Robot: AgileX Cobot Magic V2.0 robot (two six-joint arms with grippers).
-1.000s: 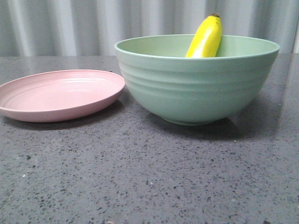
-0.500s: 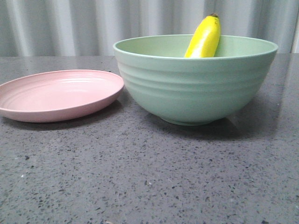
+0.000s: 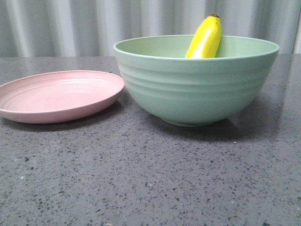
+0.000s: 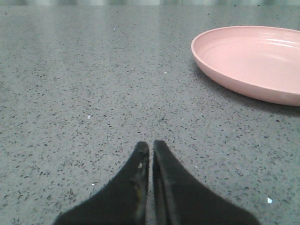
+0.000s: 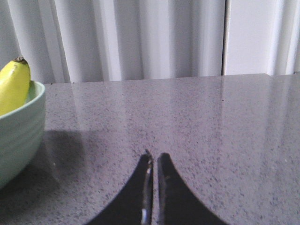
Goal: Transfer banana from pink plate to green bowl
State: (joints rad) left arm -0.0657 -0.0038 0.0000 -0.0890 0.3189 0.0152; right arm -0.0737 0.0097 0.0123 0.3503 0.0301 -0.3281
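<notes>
The yellow banana [image 3: 204,38] leans inside the green bowl [image 3: 197,89], its dark tip sticking up above the far rim. The pink plate [image 3: 59,95] lies bare to the left of the bowl, its edge close to the bowl's side. In the right wrist view the banana [image 5: 13,89] and part of the bowl [image 5: 18,133] show at the side. The plate [image 4: 253,58] shows in the left wrist view. My left gripper [image 4: 151,145] is shut and holds nothing, low over the table, apart from the plate. My right gripper [image 5: 154,157] is shut and holds nothing, apart from the bowl.
The dark speckled stone table [image 3: 150,179] carries both dishes. A pale pleated curtain [image 3: 70,26] hangs behind the table's far edge. Neither arm shows in the front view.
The bowl with the banana has shifted a few pixels to the left across the front view frames; the plate shifted slightly too. Nothing else differs.
</notes>
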